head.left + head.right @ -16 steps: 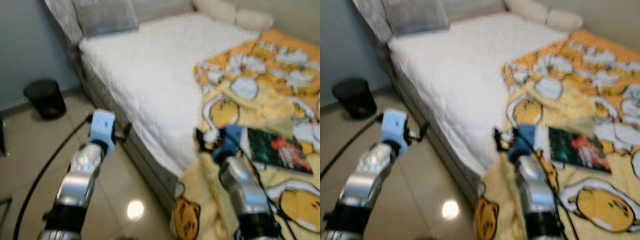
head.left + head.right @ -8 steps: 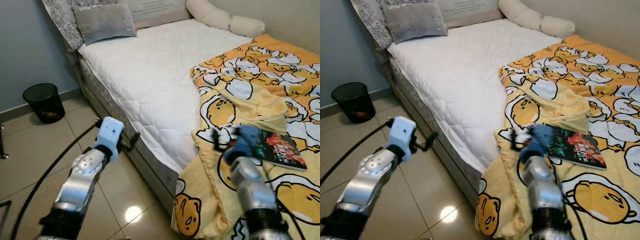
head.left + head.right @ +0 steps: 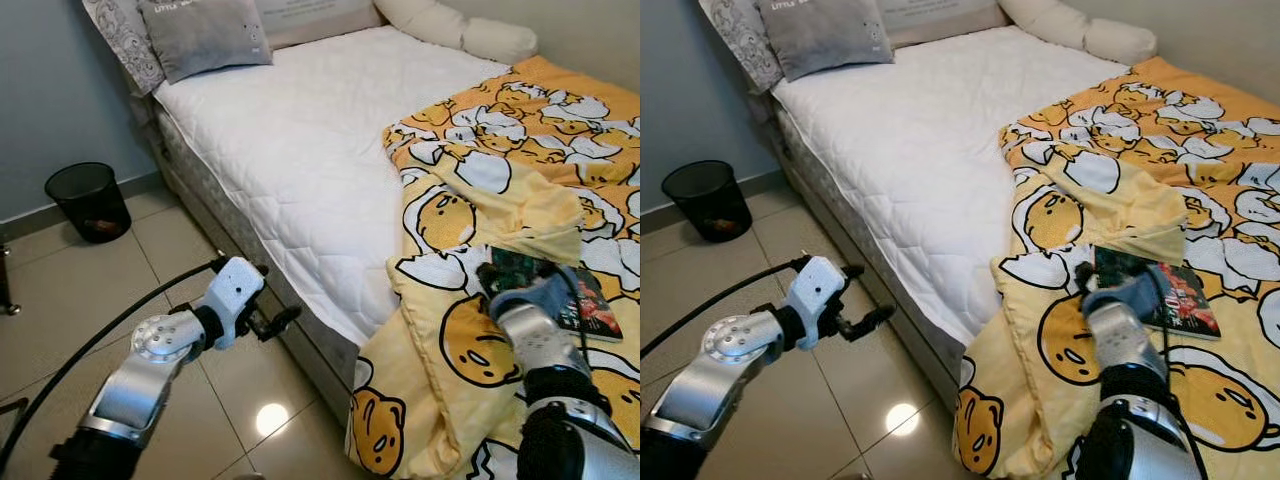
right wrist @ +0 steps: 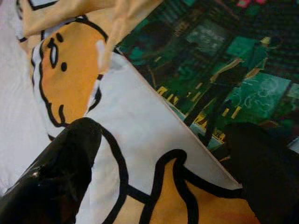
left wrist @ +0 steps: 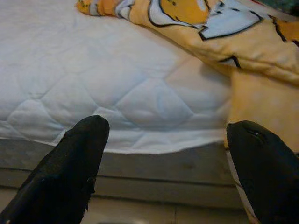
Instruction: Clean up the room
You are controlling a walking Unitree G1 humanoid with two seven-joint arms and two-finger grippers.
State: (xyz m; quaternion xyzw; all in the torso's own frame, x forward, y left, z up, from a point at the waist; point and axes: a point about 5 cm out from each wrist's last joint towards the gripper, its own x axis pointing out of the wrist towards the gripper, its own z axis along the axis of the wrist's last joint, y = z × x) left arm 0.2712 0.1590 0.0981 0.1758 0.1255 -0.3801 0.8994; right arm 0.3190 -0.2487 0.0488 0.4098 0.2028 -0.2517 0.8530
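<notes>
You're lined up on the book (image 3: 565, 290) now. It lies flat on the yellow egg-print blanket (image 3: 470, 340), near the foot of the bed (image 3: 300, 150), with one corner tucked under a fold of that blanket. Your right gripper (image 3: 500, 272) hovers just over the book's near edge, fingers (image 4: 60, 172) spread wide and holding nothing. I'd call this the approach step: you're reaching for the book, not yet gripping it.

Next move, as I read it: come down onto the exposed edge and close on the cover alone. The blanket fold sits right against it, so there's a risk of pinching cloth along with the book.

The right wrist view gives you what the head cameras can't: the dark green cover up close and the exact line where blanket overlaps book.

Your left gripper (image 3: 862, 322) waits beside the bed over the tiled floor (image 3: 60, 300), fingers (image 5: 70, 172) open and empty; its wrist view looks across the white mattress edge. A black bin (image 3: 88, 200) stands by the wall.
</notes>
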